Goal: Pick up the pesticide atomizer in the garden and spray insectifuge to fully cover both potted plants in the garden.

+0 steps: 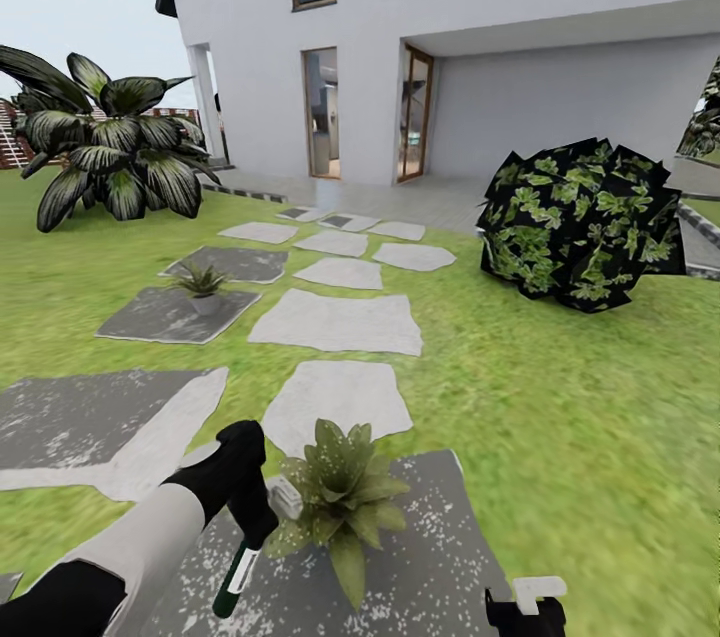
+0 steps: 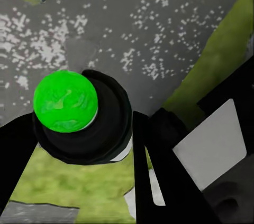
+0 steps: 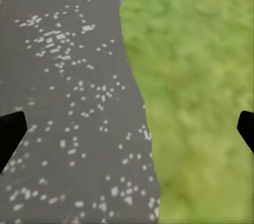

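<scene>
My left gripper [image 1: 256,529] is shut on the pesticide atomizer [image 1: 236,579], a small dark bottle with a white band that hangs down from the fingers. In the left wrist view the atomizer [image 2: 79,118] shows a bright green round end between the black fingers [image 2: 159,176] of the left gripper [image 2: 79,147]. One potted plant [image 1: 342,502] stands just right of that gripper on a speckled grey slab [image 1: 445,542]. The other potted plant [image 1: 203,282] sits farther off on a dark slab. My right gripper [image 1: 530,609] is low at the right and open [image 3: 127,134] over the slab's edge and grass.
Grey stepping slabs [image 1: 340,322] lead across the lawn to a white house [image 1: 520,47]. A huge dark plant with white-striped leaves [image 1: 110,152] stands at the back left. A dark leafy bush [image 1: 580,222] is at the right. Open grass [image 1: 580,417] lies ahead on the right.
</scene>
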Tool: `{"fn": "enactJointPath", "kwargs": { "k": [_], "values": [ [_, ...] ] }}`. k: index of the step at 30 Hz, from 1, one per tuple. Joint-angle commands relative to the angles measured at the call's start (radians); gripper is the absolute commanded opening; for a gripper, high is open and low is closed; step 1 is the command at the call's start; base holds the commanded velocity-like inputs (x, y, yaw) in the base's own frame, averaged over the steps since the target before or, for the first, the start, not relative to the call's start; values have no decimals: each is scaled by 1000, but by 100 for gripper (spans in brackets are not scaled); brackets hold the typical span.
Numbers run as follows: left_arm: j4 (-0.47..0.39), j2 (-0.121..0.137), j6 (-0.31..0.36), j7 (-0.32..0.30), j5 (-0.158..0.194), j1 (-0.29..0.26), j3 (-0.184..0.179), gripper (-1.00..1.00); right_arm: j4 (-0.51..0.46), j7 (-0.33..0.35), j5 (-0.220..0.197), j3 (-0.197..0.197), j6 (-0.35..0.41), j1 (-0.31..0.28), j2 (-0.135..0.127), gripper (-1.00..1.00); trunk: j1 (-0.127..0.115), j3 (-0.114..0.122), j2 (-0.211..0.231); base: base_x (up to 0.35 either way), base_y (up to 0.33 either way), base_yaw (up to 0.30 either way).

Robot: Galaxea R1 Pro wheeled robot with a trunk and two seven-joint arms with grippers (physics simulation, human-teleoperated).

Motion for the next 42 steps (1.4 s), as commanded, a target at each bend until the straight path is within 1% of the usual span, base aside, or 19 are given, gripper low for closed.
{"fn": "enactJointPath", "kwargs": {
  "k": [1, 5, 16, 27, 42],
  "values": [
    [-2, 0, 8, -12, -15, -1, 0, -100, 1, -2, 11, -8, -3, -1, 0, 100, 0, -1, 0, 0, -165, 0],
    [-3, 0, 10, -16, -23, -2, 0, -100, 1, -2, 11, -8, -3, -1, 1, 100, 0, -1, 0, 0, -249, 62],
    [-4, 0, 10, -5, -25, -3, 0, -100, 1, -2, 11, -8, -3, -1, 0, 100, 0, -1, 0, 0, -273, 252],
    [-4, 1, 10, -5, -25, -3, 0, -100, 1, -2, 11, -8, -3, -1, 0, 100, 0, -1, 0, -8, -274, 60],
    [-4, 7, 8, -3, -25, 0, 0, -100, 1, -2, 11, -8, -3, -1, 2, 100, 0, -1, 0, -17, -274, 271]
  ]
}}
